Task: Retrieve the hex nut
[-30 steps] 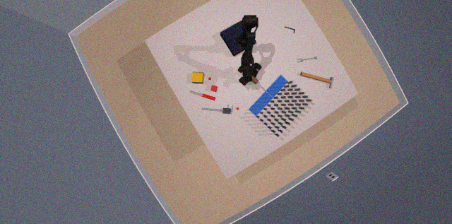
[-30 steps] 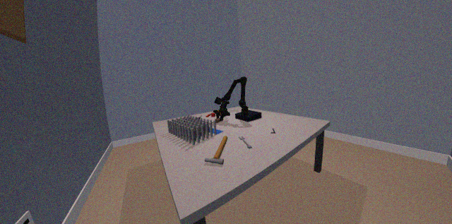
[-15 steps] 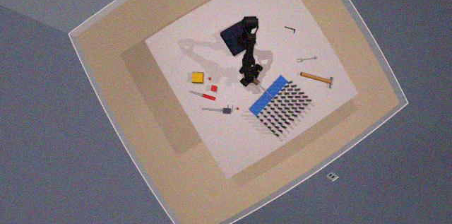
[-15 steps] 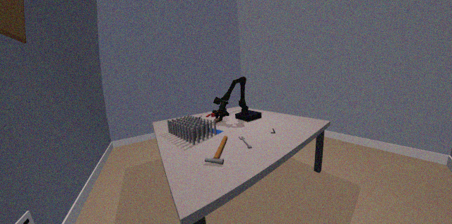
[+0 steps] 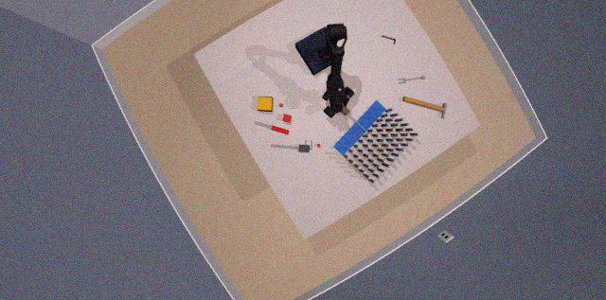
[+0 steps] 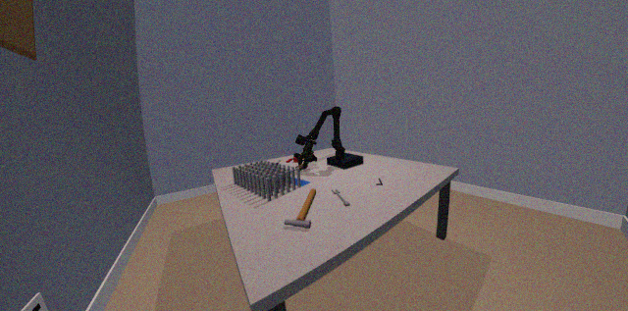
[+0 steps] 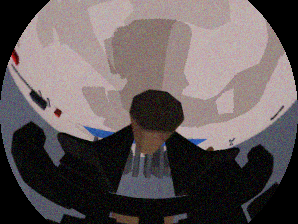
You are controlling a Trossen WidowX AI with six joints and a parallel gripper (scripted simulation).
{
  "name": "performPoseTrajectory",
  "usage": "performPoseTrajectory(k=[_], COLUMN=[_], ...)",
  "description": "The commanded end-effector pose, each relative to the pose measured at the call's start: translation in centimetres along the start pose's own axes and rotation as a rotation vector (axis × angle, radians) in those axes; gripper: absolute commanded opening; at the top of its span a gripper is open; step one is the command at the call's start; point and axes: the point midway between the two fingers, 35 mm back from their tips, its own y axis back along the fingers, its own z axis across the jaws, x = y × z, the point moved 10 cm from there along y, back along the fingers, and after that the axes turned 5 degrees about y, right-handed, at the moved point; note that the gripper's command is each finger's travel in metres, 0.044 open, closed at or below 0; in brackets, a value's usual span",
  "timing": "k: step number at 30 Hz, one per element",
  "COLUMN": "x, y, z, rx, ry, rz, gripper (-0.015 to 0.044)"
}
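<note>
My gripper (image 5: pixel 342 110) (image 6: pixel 301 166) (image 7: pixel 150 128) is shut on the brown handle (image 7: pixel 150 137) of a thin-shafted tool. The tool's pale shaft (image 5: pixel 355 121) reaches across the blue taped strip (image 5: pixel 347 142) (image 6: pixel 302 182) (image 7: pixel 97 132) towards the front rows of spacers; its tip cannot be made out. The gripper is low, on the robot's side of the strip. The dark metal spacers (image 5: pixel 392 134) (image 6: pixel 268 181) (image 7: pixel 136 164) stand upright in rows behind the strip. The hex nut cannot be made out in any view.
A hammer (image 5: pixel 423 103) (image 6: pixel 307 205), a wrench (image 5: pixel 412 79) (image 6: pixel 340 197) and a hex key (image 5: pixel 389 38) (image 6: pixel 379 182) lie on one side. A yellow block (image 5: pixel 265 103), a red block (image 5: pixel 287 118), a red-handled tool (image 5: pixel 279 130) and a caliper (image 5: pixel 304 148) lie on the other.
</note>
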Motion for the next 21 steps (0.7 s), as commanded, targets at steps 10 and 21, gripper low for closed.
performPoseTrajectory(k=[10,21], x=[1.4,2.2], y=[-0.5,-1.0], z=[0.3,0.4], rx=[-0.009,-0.009], ry=[0.002,0.002], rz=[0.012,0.013], gripper=[0.0000,0.0000])
